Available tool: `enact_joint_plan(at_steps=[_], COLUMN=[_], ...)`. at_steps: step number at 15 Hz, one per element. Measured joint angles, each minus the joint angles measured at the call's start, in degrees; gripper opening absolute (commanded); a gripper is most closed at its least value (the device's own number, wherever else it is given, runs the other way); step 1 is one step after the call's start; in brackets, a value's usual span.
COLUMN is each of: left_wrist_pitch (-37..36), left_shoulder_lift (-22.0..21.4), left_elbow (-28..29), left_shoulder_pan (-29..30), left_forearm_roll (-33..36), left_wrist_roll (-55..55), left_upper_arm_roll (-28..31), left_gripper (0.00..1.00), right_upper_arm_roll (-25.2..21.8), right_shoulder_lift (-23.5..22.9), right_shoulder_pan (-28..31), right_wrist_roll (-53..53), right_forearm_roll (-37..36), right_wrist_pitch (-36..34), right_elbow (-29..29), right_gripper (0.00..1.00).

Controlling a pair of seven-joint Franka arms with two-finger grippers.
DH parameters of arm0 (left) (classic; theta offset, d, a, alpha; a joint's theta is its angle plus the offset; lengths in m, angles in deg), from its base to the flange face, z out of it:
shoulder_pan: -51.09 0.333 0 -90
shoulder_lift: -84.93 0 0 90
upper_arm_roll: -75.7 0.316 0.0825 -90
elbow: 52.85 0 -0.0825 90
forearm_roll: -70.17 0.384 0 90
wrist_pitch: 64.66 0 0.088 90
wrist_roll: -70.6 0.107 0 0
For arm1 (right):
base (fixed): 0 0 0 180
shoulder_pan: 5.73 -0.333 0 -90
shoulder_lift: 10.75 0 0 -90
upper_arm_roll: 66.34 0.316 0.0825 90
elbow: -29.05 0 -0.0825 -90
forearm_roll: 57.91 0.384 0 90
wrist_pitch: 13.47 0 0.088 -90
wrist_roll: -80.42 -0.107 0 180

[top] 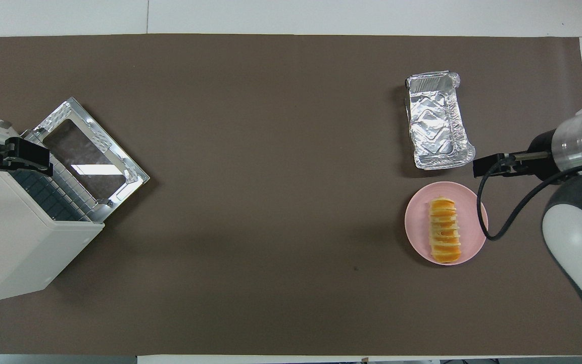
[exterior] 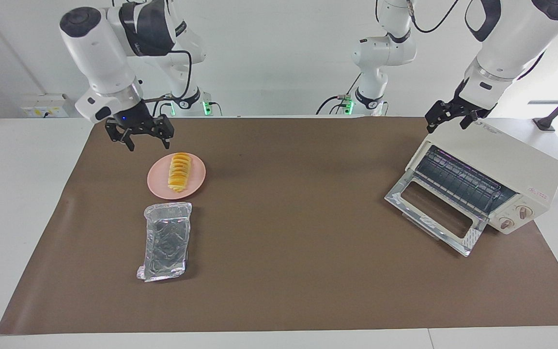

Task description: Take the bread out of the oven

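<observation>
Since the bread (exterior: pixel 179 172) is laid on the pink plate (exterior: pixel 198 181) — well apart from the open oven (exterior: pixel 497 179) — the right gripper (exterior: pixel 139 134) is raised, jaws wide and empty; the left gripper (exterior: pixel 448 116), jaws spread, hovers above the oven, not touching it.

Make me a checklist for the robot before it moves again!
1. Bread out of the oven: ok, it lies on the pink plate.
2. Right pincer let go of the bread: ok, it is open and raised off the plate.
3. Oven rack bare: ok, nothing shows on it.
4. Oven door shut: not ok, it hangs down open.
5. Left pincer free: ok, open over the oven's top, holding nothing.
6. Foil tray out of the way: ok, it sits beside the plate, farther from the robots.
</observation>
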Motion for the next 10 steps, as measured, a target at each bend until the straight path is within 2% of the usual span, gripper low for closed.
enact_joint_plan(at_steps=[3,5,10], left_wrist_pitch=[0.0,0.0,0.0], left_shoulder_lift=[0.0,0.0,0.0], left_elbow=[0.0,0.0,0.0], left_shoulder_pan=[0.0,0.0,0.0], left_forearm_roll=[0.0,0.0,0.0], left_wrist_roll=[0.0,0.0,0.0], left_upper_arm_roll=[0.0,0.0,0.0], left_gripper=[1.0,1.0,1.0], right_upper_arm_roll=[-0.1,-0.2,-0.24], right_shoulder_lift=[-1.71,-2.18,-2.61], right_shoulder_pan=[1.9,3.65,4.93], right_wrist_roll=[6.05,9.19,10.1], right_forearm_roll=[-0.23,-0.31,-0.34], right_wrist_pitch=[-9.16,-13.55,-15.67], right_elbow=[7.79,10.74,11.72], right_gripper=[1.0,1.0,1.0])
